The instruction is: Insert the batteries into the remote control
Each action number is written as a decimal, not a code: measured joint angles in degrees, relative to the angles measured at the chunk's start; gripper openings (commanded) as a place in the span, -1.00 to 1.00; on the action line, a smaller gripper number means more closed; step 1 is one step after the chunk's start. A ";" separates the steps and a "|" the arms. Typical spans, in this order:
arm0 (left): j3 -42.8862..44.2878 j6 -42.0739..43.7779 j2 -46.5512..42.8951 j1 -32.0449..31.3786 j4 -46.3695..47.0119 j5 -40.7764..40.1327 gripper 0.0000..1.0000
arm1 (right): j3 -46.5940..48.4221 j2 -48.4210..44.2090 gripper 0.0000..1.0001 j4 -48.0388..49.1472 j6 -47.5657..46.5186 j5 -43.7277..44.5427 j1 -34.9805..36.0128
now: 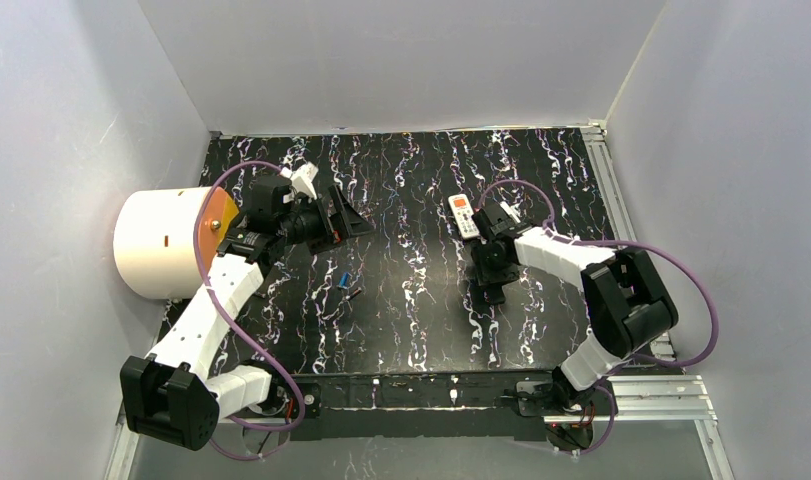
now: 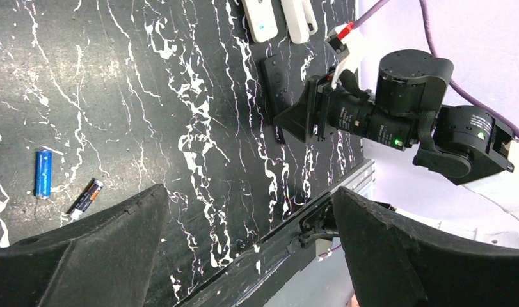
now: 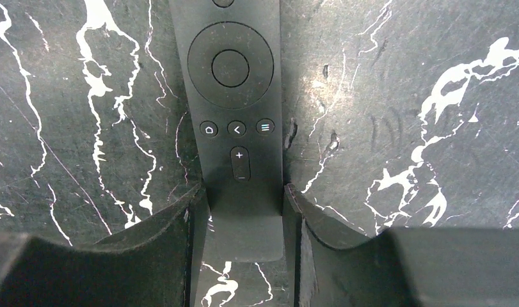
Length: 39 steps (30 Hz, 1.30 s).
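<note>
A black remote [image 3: 234,96] lies face up on the dark marbled table; it also shows in the left wrist view [image 2: 276,80]. My right gripper [image 3: 244,188] has its fingers closed against both sides of the remote's lower end, low on the table [image 1: 489,285]. A blue battery [image 2: 44,173] and a dark battery [image 2: 86,195] lie side by side left of centre, the blue one [image 1: 343,281] in the open. No green battery shows. My left gripper [image 2: 249,192] is wide open and empty, raised at the back left [image 1: 343,215].
A white remote [image 1: 464,215] with an orange button lies behind the right gripper; a second white piece [image 2: 299,19] lies beside it. A large white cylinder with an orange face [image 1: 166,240] stands at the left edge. Metal rails [image 1: 631,395] run along the right and near edges.
</note>
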 measured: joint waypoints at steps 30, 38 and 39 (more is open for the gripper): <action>-6.49 -11.26 -0.68 -5.03 22.16 15.56 0.97 | -11.93 -17.88 -0.54 64.83 44.92 -52.00 4.72; -6.54 -15.96 -0.09 -6.80 32.33 17.77 0.83 | -10.97 -14.99 -0.53 68.17 47.30 -54.62 8.94; -6.54 -16.52 0.02 -6.88 33.24 18.05 0.73 | -10.95 -14.80 -0.52 68.85 47.78 -54.86 9.35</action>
